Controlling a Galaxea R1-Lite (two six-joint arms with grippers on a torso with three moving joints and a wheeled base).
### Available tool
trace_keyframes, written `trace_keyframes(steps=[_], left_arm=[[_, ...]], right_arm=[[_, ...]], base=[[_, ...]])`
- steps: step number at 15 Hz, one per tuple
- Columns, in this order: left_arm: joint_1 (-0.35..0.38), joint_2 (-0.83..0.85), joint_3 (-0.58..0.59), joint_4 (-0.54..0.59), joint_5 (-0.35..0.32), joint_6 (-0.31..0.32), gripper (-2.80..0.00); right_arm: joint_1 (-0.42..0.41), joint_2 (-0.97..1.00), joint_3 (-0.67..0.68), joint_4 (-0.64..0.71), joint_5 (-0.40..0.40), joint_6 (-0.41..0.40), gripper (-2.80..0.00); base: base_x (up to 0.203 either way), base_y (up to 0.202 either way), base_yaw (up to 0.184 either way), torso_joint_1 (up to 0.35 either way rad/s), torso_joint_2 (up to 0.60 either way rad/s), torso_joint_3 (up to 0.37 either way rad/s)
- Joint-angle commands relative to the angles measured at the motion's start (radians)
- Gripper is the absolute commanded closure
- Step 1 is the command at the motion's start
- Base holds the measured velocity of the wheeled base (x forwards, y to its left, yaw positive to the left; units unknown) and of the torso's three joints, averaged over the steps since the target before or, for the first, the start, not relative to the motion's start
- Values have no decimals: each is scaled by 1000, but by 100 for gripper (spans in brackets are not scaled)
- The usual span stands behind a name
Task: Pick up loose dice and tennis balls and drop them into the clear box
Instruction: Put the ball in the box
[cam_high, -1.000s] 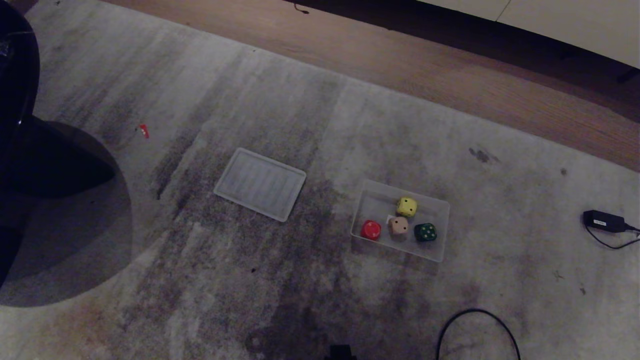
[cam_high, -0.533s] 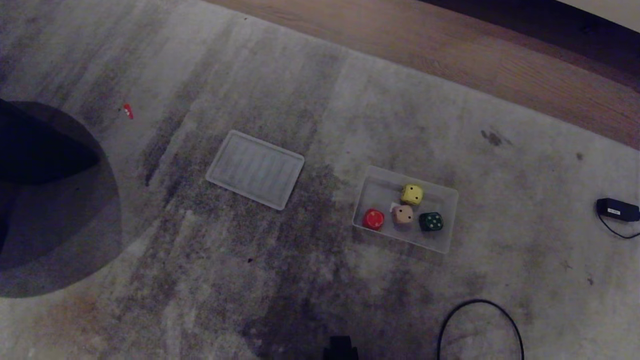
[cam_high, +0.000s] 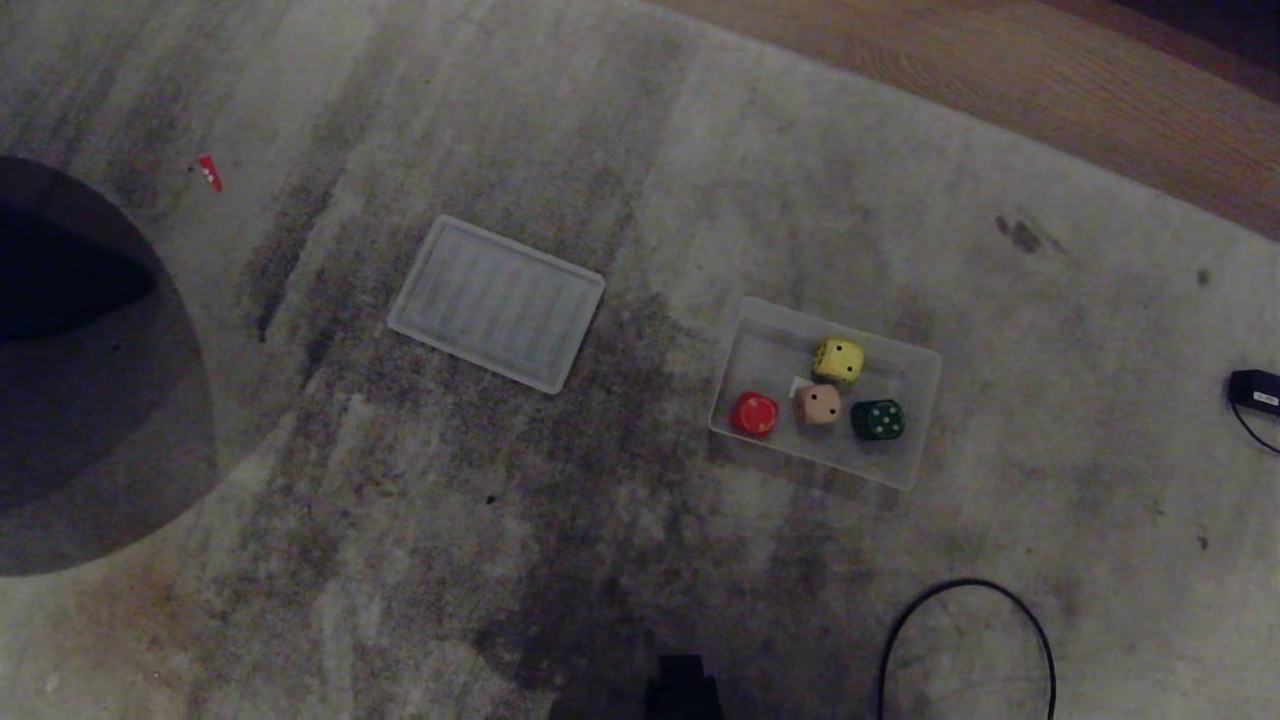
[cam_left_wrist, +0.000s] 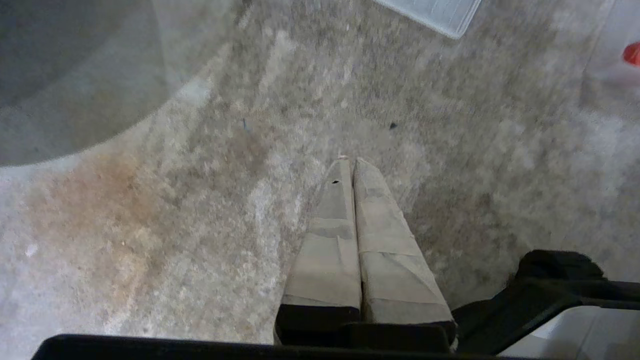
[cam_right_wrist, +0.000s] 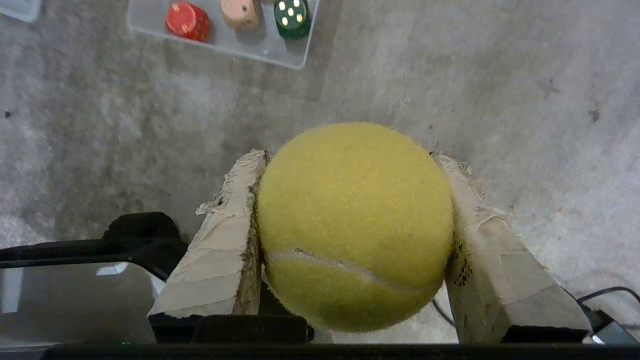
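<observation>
Right gripper (cam_right_wrist: 350, 225) is clamped on a tennis ball (cam_right_wrist: 352, 225), held above the carpet (cam_high: 620, 560), short of the clear box (cam_high: 770, 345). All four dice (cam_high: 818, 404) already sit in the box. Left gripper (cam_left_wrist: 350, 167) idle over bare carpet, fingers pressed together, empty. Step in hand: carry. Next move needs the ball brought over the box's free end, lowered, then released so it doesn't bounce out.
</observation>
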Motion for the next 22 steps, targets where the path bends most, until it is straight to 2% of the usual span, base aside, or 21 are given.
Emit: trace_keyframes(steps=[1,9,18,20,22], left_arm=[[0,2,2,0,1,1,0],[0,2,2,0,2,3,0],[0,2,2,0,7,-15,0],[0,2,2,0,7,-17,0],[0,2,2,0,8,-17,0]], right_arm=[[0,1,0,1,0,0,0],[0,1,0,1,0,0,0],[0,1,0,2,0,-12,0],[-1,17,-35,3,-1,-8,0],[-6,124,-102,3,-2,16,0]], base=[[0,0,0,2,5,-191],[0,0,0,2,1,-183],[0,0,0,1,1,-10],[0,0,0,0,0,0],[0,0,0,0,0,0]])
